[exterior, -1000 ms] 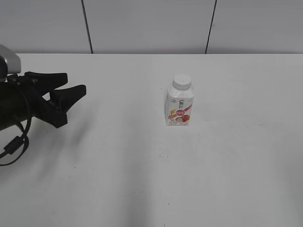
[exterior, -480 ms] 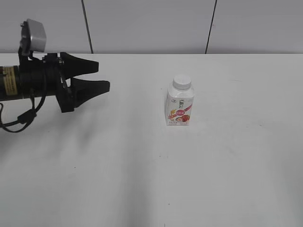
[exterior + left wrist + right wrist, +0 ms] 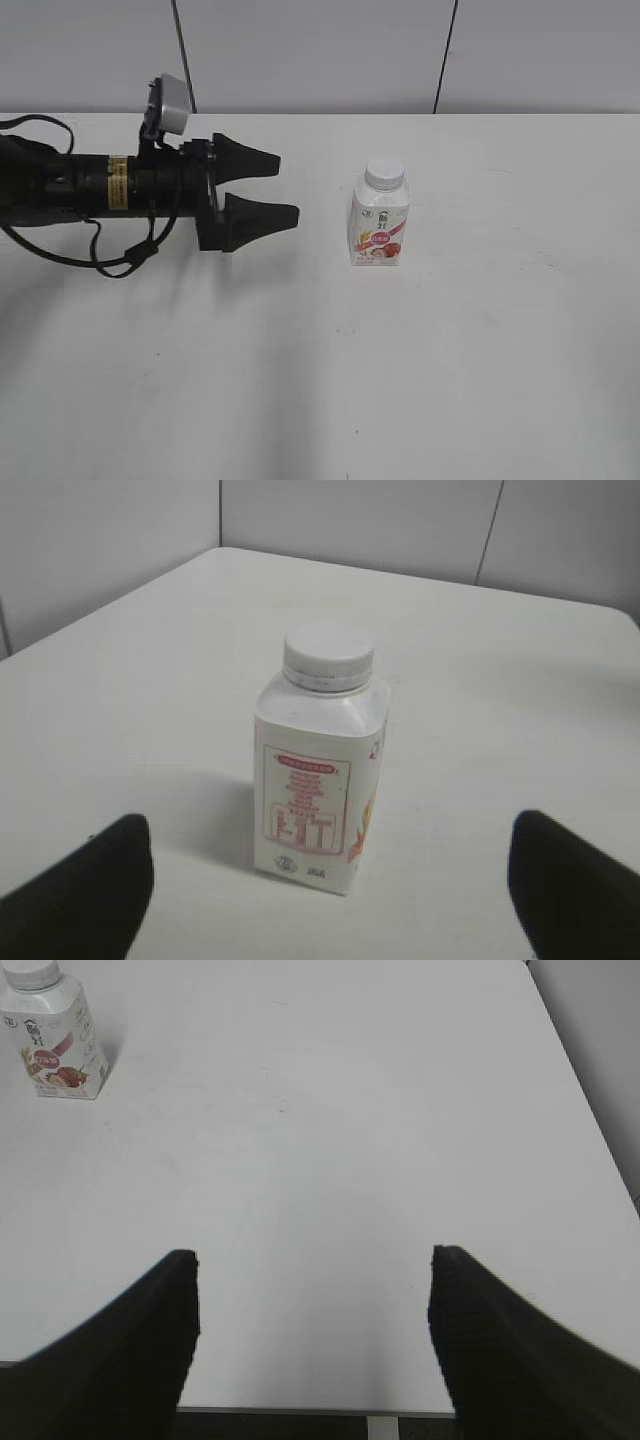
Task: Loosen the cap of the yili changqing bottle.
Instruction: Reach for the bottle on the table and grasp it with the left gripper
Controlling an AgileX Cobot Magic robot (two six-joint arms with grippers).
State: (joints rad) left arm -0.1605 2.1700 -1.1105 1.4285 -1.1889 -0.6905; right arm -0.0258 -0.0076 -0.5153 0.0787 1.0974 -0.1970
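Observation:
The yili changqing bottle (image 3: pixel 380 225) stands upright on the white table, white with a pink-red label. Its white cap (image 3: pixel 384 174) is on the neck. The bottle also shows in the left wrist view (image 3: pixel 318 780), with the cap (image 3: pixel 328 658), and in the right wrist view (image 3: pixel 53 1045) at the top left. My left gripper (image 3: pixel 288 187) is open and empty, level with the bottle and a short way to its left, its jaws pointing at it (image 3: pixel 330 865). My right gripper (image 3: pixel 312 1300) is open and empty above the table's near edge, far from the bottle.
The white table (image 3: pixel 480 340) meets a grey panelled wall (image 3: pixel 320 50) at the back. The table's near edge (image 3: pixel 300 1410) shows in the right wrist view. The left arm's black body and cable (image 3: pixel 80 190) stretch over the left side.
My left arm has swung in from the left edge and moved right toward the bottle, jaws staying open. The bottle has not moved.

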